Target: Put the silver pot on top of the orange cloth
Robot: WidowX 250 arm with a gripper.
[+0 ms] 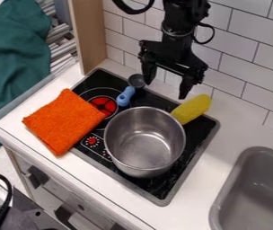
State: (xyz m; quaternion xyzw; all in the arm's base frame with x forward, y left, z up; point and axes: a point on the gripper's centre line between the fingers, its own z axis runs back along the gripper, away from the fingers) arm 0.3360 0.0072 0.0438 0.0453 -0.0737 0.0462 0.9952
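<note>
**One Pot, One Rim Grasp: Approach and Lift for Placement on the Cloth**

The counter (238, 126) supported the stove (194, 144). The silver pot (143, 146) stood upright on the stove, mouth up, with the orange cloth (64, 122) beside it, lying partly on the stove and partly on the counter. The gripper (165, 90) hung above the stove's back edge, released and holding nothing, its two fingers spread and pointing down.

The step in hand was judged to be the grasp. The pot looked too wide to be spanned, so the rim was the sensible target: one finger inside the wall, one outside, closed squarely to limit tilt. A low, firm bite suited the smooth metal, which could have slipped or swung. The lift needed enough height for the base to clear the cloth without dragging it.

The yellow corn (191, 108) crowded the rim at the back; the outer finger required clearance there. The blue-handled spoon (126, 95) called for similar care.
</note>
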